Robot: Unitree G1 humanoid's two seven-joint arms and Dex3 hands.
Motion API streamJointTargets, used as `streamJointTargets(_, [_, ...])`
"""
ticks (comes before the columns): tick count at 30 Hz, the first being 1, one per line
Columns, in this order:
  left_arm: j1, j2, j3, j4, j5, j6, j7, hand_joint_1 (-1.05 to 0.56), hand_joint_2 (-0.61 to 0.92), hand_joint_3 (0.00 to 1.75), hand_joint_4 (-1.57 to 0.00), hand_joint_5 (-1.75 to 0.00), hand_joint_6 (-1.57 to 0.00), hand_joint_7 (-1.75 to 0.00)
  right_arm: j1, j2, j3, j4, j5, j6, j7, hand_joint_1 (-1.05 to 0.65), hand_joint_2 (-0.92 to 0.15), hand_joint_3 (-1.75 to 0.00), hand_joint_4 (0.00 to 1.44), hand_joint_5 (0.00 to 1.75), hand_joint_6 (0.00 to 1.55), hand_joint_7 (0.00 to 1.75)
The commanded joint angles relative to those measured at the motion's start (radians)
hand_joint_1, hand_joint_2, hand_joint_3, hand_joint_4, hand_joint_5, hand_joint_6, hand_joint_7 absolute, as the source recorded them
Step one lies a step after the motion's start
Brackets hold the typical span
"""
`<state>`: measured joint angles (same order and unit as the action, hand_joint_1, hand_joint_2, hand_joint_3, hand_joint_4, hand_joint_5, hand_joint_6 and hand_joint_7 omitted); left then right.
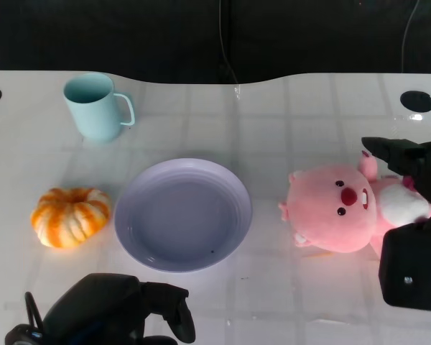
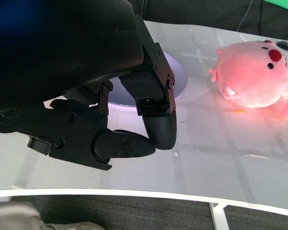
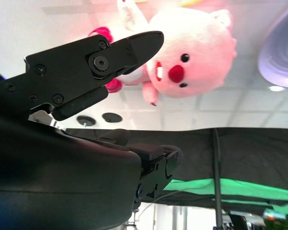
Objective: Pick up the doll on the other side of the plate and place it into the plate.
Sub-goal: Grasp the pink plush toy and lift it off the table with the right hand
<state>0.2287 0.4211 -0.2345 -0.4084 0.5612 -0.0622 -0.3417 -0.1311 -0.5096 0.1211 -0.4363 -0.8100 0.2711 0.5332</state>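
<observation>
Pink doll (image 1: 341, 208) lies on the white table (image 1: 287, 115), off to the right of the lavender plate (image 1: 183, 214).

The right hand (image 1: 409, 215) straddles the doll's body, fingers spread apart, not gripping it. The left hand (image 1: 111, 309) rests near the plate's front edge, fingers curled in on nothing. Left of the plate sits a small pumpkin (image 1: 70, 216); behind it, a pale blue mug (image 1: 95, 106).
</observation>
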Motion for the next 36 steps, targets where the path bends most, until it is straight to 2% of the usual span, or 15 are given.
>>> streamJointTargets(1, [-0.005, 0.013, 0.008, 0.011, -0.001, -0.013, 0.011, -0.29, 0.92, 0.32, -0.72, -1.37, -0.78, -0.87, -0.027, -0.023, 0.016, 0.081, 0.001, -0.01, -0.005, -0.7, -0.85, 0.0, 0.03, 0.49, 0.16, 0.02])
streamJointTargets(8, [-0.002, 0.008, 0.005, 0.003, 0.003, 0.0, 0.005, -0.29, 0.92, 0.32, -0.72, -1.35, -0.79, -0.86, -0.093, -0.013, 0.054, 0.274, 0.009, -0.049, -0.043, -0.73, -0.85, 0.0, 0.1, 0.42, 0.19, 0.02])
streamJointTargets(11, [0.001, 0.007, 0.005, -0.002, 0.001, 0.003, 0.002, -0.3, 0.92, 0.33, -0.72, -1.34, -0.79, -0.85, -0.125, -0.01, 0.081, 0.358, 0.009, -0.061, -0.06, -0.73, -0.86, 0.0, 0.16, 0.33, 0.22, 0.01])
streamJointTargets(17, [0.006, 0.008, 0.006, -0.011, -0.002, 0.001, 0.003, -0.3, 0.92, 0.34, -0.72, -1.35, -0.79, -0.85, -0.188, 0.01, 0.14, 0.482, 0.001, -0.037, -0.063, -0.73, -0.9, -0.01, 0.24, 0.21, 0.24, 0.01])
streamJointTargets(26, [0.011, 0.01, 0.009, -0.014, -0.004, -0.003, 0.003, -0.31, 0.92, 0.35, -0.72, -1.37, -0.79, -0.86, -0.315, 0.039, 0.258, 0.795, -0.021, -0.099, -0.182, -0.74, -0.92, -0.06, 0.46, 0.17, 0.29, 0.01])
streamJointTargets(31, [0.015, 0.009, 0.008, -0.025, -0.002, 0.009, -0.003, -0.32, 0.92, 0.36, -0.71, -1.39, -0.78, -0.88, -0.401, 0.087, 0.311, 0.992, -0.011, -0.13, -0.25, -0.73, -0.92, -0.07, 0.55, 0.1, 0.45, 0.04])
streamJointTargets(36, [0.019, 0.009, 0.007, -0.029, 0.001, 0.002, 0.004, -0.31, 0.92, 0.35, -0.71, -1.41, -0.78, -0.89, -0.491, 0.16, 0.351, 1.2, 0.006, -0.156, -0.338, -0.69, -0.92, -0.06, 0.63, 0.06, 0.61, 0.05])
